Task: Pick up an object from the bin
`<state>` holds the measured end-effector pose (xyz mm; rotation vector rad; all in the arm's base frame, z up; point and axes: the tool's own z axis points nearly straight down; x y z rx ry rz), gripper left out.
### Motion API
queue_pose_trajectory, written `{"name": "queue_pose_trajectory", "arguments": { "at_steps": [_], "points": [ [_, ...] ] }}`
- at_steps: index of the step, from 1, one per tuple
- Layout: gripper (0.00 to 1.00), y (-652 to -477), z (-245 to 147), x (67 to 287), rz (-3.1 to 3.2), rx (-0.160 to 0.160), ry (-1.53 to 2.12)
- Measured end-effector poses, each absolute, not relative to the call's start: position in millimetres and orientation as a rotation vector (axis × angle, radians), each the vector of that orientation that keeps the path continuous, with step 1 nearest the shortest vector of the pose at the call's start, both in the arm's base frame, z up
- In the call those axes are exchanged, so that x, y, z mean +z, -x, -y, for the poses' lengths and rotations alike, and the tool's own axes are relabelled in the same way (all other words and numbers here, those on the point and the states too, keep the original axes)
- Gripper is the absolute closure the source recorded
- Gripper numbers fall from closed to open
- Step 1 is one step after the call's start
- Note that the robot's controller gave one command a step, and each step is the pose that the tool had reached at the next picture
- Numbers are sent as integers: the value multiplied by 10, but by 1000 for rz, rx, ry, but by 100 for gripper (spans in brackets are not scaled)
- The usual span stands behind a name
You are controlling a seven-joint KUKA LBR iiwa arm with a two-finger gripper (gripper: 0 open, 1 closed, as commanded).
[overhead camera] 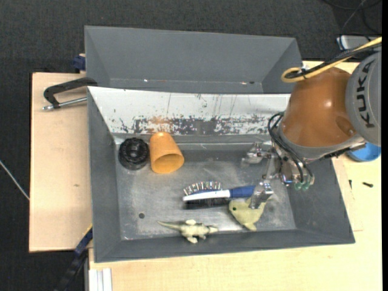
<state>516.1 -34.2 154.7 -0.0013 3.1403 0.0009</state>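
My gripper (pixel 262 196) hangs low at the right side of the bin floor, its metal fingertips just above the blue handle end of a hairbrush (pixel 213 194). The brush lies flat with its black and white bristle head pointing left. Right below the fingertips lies a pale yellow-green soft piece (pixel 245 215), touching the brush's handle end. A small cream toy lizard (pixel 189 228) lies near the front wall, left of that piece. I cannot make out anything held between the fingers.
An orange cup (pixel 164 153) lies on its side at the back left, with a black round lid-like thing (pixel 133 153) beside it. The arm's orange cover and cables hang over the bin's right wall.
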Motion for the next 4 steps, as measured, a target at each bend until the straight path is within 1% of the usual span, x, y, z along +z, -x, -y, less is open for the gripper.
{"name": "queue_pose_trajectory", "arguments": {
  "at_steps": [1,2,3,4],
  "points": [
    [0,-5002,540,743,-3143,6,-141],
    [100,-5008,530,765,-3142,6,-135],
    [100,-5031,975,1863,-3125,-5,175],
    [100,-5050,1120,2858,-3122,-6,183]
  ]
}}
